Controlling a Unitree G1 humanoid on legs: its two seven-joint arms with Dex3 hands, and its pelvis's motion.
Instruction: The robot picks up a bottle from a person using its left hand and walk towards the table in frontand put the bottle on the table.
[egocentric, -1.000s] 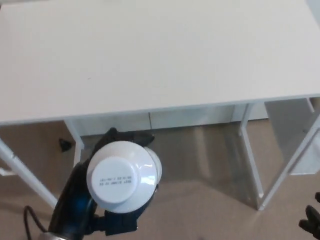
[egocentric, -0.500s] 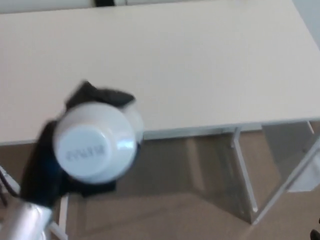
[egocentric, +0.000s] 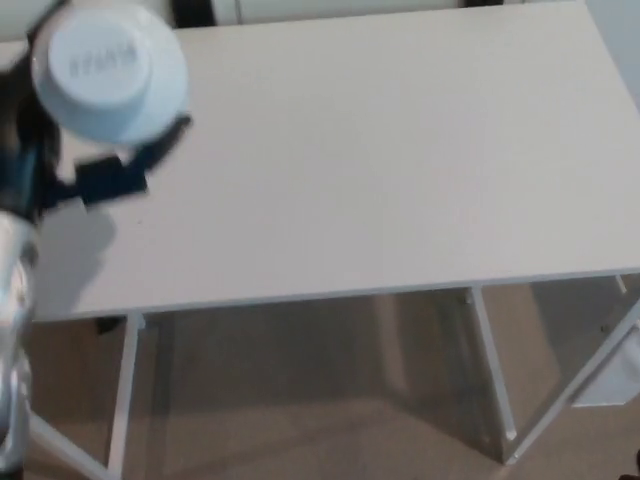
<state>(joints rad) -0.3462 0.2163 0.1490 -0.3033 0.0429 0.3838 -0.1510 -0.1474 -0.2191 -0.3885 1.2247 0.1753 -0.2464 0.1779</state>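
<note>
**Holding the bottle up over the desk's 10 o'clock corner**

So from the head cam you're basically looking straight down the bottle. All you really get is its round white top with some blurry printed text on it, sitting way up at 10 o'clock in the picture. It's over the far-left part of the pale desk. The base is hanging above the desk top.

The left hand is wrapped around the bottle, grasping it below that white top. Black bits of the hand stick out from under the bottle at about 5 to 6 o'clock of it, and more black shows on its 8 o'clock side. It's pretty blurry, so I can't pick out single fingers.

The silver forearm comes up along the left edge from 7 o'clock toward the hand.

Below the near edge of the desk you can see a white leg at 7 o'clock, and the tan floor under it.
</note>
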